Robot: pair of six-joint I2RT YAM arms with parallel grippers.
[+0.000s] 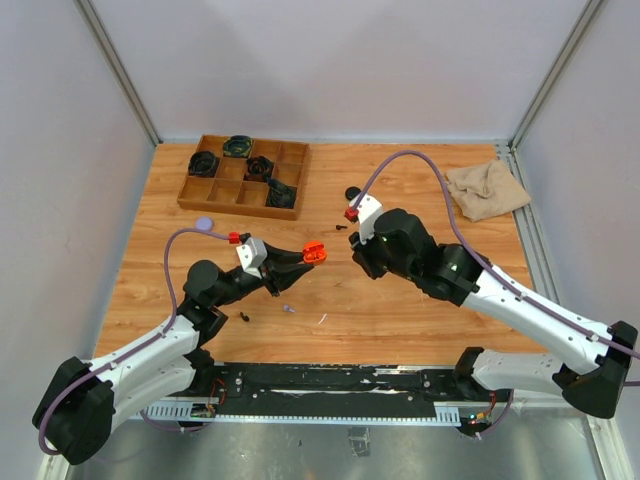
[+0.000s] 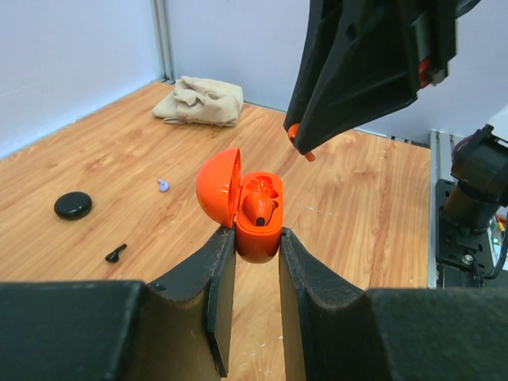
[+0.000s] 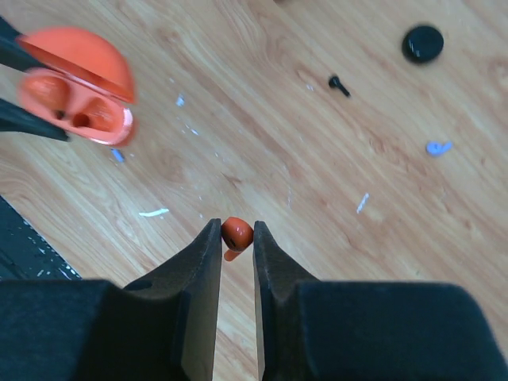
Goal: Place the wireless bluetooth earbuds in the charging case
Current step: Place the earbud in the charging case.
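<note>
Left wrist: left gripper (image 2: pixel 251 238) clamped round base of open orange case (image 2: pixel 216 186), one earbud (image 2: pixel 255 208) seated inside. Right wrist: right gripper (image 3: pixel 236 230) pinched shut on second earbud (image 3: pixel 236 233), aloft over table (image 3: pixel 333 206), apart from case.

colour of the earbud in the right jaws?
Orange-red earbud; the right wrist view shows it best.

Open case (image 2: pixel 258 230) sits btwn left fingers (image 2: pixel 214 278), centre of top view, w/ one earbud (image 2: pixel 255 208) in it. 2nd earbud (image 3: pixel 236 233) btwn right fingers (image 3: pixel 202 270), just right of case, apart. Tray (image 1: pixel 230 208) upper left, cloth (image 1: pixel 487 190) upper right, both on tabletop (image 1: pixel 400 310).
</note>
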